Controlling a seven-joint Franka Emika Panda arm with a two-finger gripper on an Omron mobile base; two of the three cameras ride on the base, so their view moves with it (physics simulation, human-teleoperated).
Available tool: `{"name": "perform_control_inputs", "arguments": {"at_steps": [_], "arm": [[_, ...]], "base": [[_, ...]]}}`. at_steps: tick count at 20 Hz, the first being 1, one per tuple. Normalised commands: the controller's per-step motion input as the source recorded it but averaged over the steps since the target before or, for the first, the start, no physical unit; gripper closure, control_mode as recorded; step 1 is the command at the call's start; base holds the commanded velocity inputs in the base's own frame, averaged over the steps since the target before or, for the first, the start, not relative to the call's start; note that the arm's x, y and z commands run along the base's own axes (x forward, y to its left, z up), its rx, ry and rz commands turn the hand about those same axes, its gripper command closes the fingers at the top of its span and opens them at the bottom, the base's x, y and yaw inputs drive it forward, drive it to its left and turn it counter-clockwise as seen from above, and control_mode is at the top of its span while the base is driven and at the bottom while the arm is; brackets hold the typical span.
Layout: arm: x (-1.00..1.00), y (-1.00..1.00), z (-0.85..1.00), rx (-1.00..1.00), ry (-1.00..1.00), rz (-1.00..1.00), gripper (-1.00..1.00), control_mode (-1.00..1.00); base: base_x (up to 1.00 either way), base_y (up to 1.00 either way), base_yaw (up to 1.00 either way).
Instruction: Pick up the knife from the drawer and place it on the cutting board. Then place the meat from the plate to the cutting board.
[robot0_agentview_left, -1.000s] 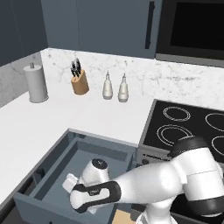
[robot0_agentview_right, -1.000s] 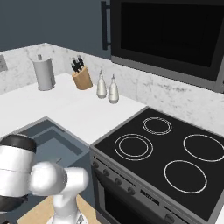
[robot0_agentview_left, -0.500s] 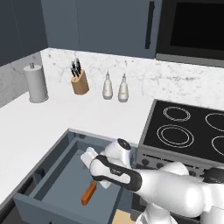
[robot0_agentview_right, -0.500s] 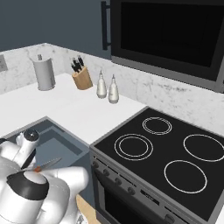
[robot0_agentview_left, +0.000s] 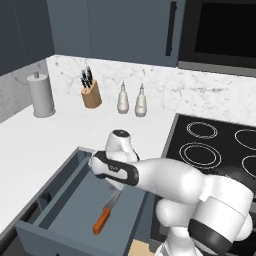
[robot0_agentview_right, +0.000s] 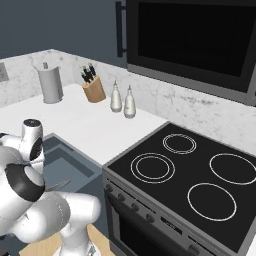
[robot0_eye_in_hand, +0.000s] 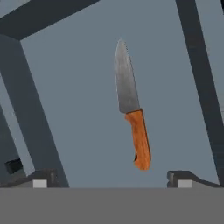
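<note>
Knife (robot0_eye_in_hand: 132, 118) lies fully visible in drawer (robot0_eye_in_hand: 78, 109); tool (robot0_eye_in_hand: 109, 177) tips cropped.

The knife (robot0_eye_in_hand: 133, 118) has an orange handle and silver-grey blade; the drawer (robot0_eye_in_hand: 78, 109) is slate-blue.

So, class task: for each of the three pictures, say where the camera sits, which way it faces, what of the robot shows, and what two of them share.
Left base view: behind the arm's left, facing forward-down at the open drawer and knife; arm shows.
Right base view: behind its right, facing stove; arm lower left.
Hand view: on the hand, looking down at the knife; open end effector tips show.
Shared: both base views show the knife block.
</note>
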Motion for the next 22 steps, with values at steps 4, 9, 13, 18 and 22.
{"name": "perform_control_inputs", "arguments": {"at_steps": [4, 9, 13, 18, 22], "arm": [[-0.18, 0.02, -0.15, -0.31, 0.15, 0.35, -1.00, -1.00], [-0.56, -0.07, -0.03, -0.05, 0.00, 0.52, -1.00, -1.00], [-0.57, -0.01, -0.24, 0.00, -0.02, 0.47, -1.00, -1.00], [-0.63, -0.18, -0.09, 0.09, -0.04, 0.09, -1.00, -1.00], [-0.04, -0.12, -0.36, 0.18, -0.02, 0.00, -1.00, -1.00]], "base": [[0.00, 0.00, 0.00], [0.00, 0.00, 0.00], [0.00, 0.00, 0.00], [0.00, 0.00, 0.00], [0.00, 0.00, 0.00]]}}
